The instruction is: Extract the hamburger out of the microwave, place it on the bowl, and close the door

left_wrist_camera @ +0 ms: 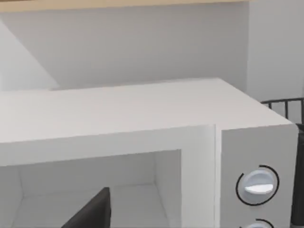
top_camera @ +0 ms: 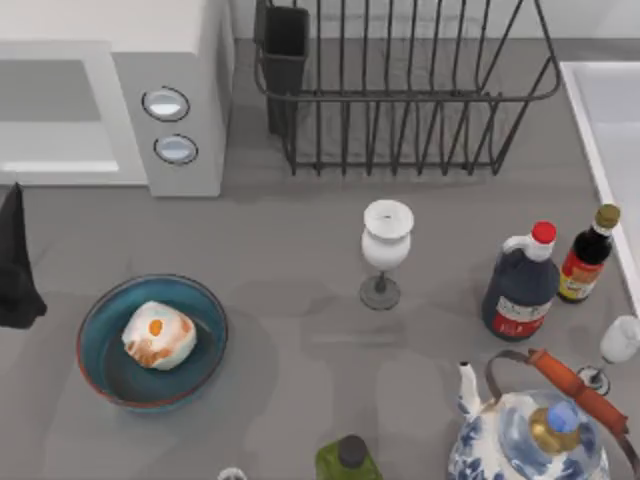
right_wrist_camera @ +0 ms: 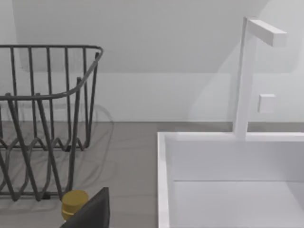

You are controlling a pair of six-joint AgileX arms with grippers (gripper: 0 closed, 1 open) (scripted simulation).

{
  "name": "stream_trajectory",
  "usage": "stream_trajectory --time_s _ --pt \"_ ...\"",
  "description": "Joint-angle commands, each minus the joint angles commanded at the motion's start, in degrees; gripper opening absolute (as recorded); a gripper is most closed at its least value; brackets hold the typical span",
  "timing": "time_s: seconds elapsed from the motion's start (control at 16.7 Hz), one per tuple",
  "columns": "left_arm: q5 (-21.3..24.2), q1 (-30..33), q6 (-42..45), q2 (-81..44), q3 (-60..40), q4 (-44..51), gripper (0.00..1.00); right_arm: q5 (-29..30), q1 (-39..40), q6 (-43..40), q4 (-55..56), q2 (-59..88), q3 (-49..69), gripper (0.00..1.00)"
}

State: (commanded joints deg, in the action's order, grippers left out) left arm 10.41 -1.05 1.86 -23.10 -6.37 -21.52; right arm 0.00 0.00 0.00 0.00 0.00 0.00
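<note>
Hamburger (top_camera: 159,337) sits in the bowl (top_camera: 152,342) on the counter's (top_camera: 300,270) left side, so extraction and placing look done. Microwave (top_camera: 150,90) at rear left; left wrist view looks into its open cavity, so the door likely still needs shutting; door panel itself not identifiable. Left arm (top_camera: 18,265) at the far left edge, just in front of the microwave; jaws state: cannot tell. Right arm's jaws: cannot tell either. Dish rack (top_camera: 400,90) just right of the microwave. To close well: get behind the door's free edge, push in a smooth arc until flush, staying clear of the bowl.
</note>
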Motion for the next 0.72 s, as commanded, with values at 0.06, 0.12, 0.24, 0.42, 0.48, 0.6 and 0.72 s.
stream_trajectory --time_s 0.06,0.12,0.24,0.42,0.48,0.6,0.72 --pt "-2.0 0.2 -0.4 5.0 1.2 4.3 1.0 0.0 0.0 0.0 0.0 0.0 0.0 1.0" --pt "-3.9 0.4 -0.7 9.4 2.4 8.4 1.0 0.0 0.0 0.0 0.0 0.0 0.0 1.0" --pt "-7.0 0.7 -1.3 16.4 4.3 15.0 1.0 0.0 0.0 0.0 0.0 0.0 0.0 1.0" --pt "-10.0 1.0 -1.8 22.2 6.1 20.7 1.0 0.0 0.0 0.0 0.0 0.0 0.0 1.0" --pt "-10.3 1.0 -1.9 23.0 6.3 21.4 1.0 0.0 0.0 0.0 0.0 0.0 0.0 1.0" --pt "-10.4 1.1 -1.9 23.1 6.4 21.5 1.0 0.0 0.0 0.0 0.0 0.0 0.0 1.0" --pt "-10.4 1.1 -1.9 23.1 6.4 21.5 1.0 0.0 0.0 0.0 0.0 0.0 0.0 1.0"
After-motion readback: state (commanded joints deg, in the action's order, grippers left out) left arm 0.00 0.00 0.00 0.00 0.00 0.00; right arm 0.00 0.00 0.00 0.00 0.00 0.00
